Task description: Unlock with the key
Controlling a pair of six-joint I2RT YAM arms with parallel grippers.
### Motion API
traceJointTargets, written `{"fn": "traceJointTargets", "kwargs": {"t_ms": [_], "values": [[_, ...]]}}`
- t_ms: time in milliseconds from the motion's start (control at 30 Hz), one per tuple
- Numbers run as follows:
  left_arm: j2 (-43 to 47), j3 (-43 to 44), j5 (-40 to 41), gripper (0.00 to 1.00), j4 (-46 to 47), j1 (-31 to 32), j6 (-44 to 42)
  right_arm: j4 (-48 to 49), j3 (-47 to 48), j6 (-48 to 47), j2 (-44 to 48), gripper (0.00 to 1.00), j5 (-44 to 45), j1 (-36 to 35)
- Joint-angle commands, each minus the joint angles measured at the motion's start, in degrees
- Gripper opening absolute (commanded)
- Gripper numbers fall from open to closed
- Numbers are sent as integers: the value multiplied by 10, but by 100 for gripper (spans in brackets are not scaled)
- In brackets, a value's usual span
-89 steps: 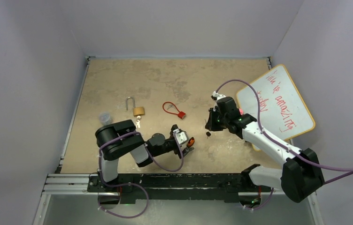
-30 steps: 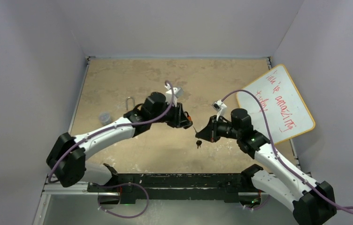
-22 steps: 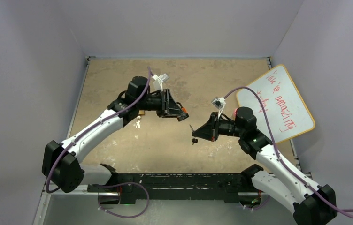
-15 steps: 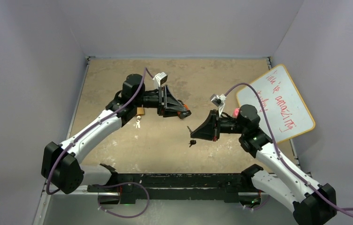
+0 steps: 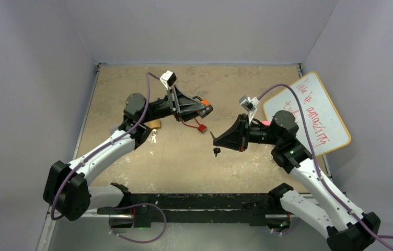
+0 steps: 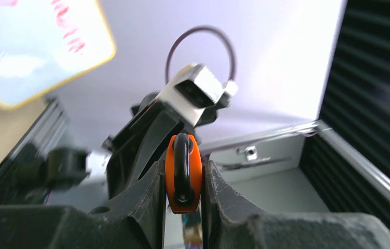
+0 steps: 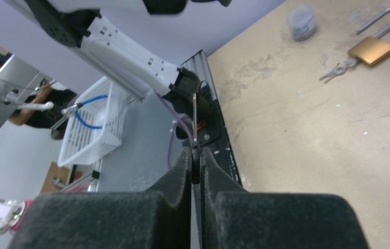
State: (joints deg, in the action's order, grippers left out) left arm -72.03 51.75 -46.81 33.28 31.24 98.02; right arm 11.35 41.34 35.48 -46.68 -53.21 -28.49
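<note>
My right gripper [image 5: 217, 139] was pressed together on the key [image 7: 195, 120], pinching it by the head so the blade stood out sideways at the fingertips, steeply across the line of the fingers. Seen from above, that blade pointed away from my bases and a little to the left, and a black fob [image 5: 216, 151] hung below it, clear of the table [image 5: 131, 83].

My left gripper [image 5: 203, 109] was clamped on the orange padlock [image 6: 183, 181], the body squeezed between both fingers with the black shackle showing across its face. It was held up in the air, not resting on anything.

What mattered was the line between the two. The orange padlock lay further out and slightly left of the key's tip, near it but with a plain gap between. The two grippers faced each other; from my left wrist I could see the right wrist's camera just beyond the lock. I judged the blade's long axis to run roughly toward the lock but not squarely into it, so the next move called for lining up the tip before closing the gap. I could not tell from any view where the keyway sat or which way it faced.

The brass padlock [image 5: 154, 124] and the red cable lock [image 5: 200, 127] lay on the table below my left arm, well apart from the key and, as I judged, not part of this step
</note>
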Motion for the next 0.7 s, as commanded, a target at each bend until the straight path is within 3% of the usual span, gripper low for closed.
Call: {"fn": "traceJointTargets", "kwargs": {"t_ms": [0, 133, 433, 667], "values": [[14, -47, 168, 0, 363, -1, 117, -49, 68, -48, 1, 0, 35, 1], [-13, -42, 194, 0, 481, 1, 127, -45, 115, -53, -25, 0, 8, 0], [-62, -23, 174, 0, 686, 1, 126, -96, 232, -91, -78, 0, -52, 0], [-53, -28, 159, 0, 603, 1, 134, -147, 298, -80, -115, 0, -27, 0]]}}
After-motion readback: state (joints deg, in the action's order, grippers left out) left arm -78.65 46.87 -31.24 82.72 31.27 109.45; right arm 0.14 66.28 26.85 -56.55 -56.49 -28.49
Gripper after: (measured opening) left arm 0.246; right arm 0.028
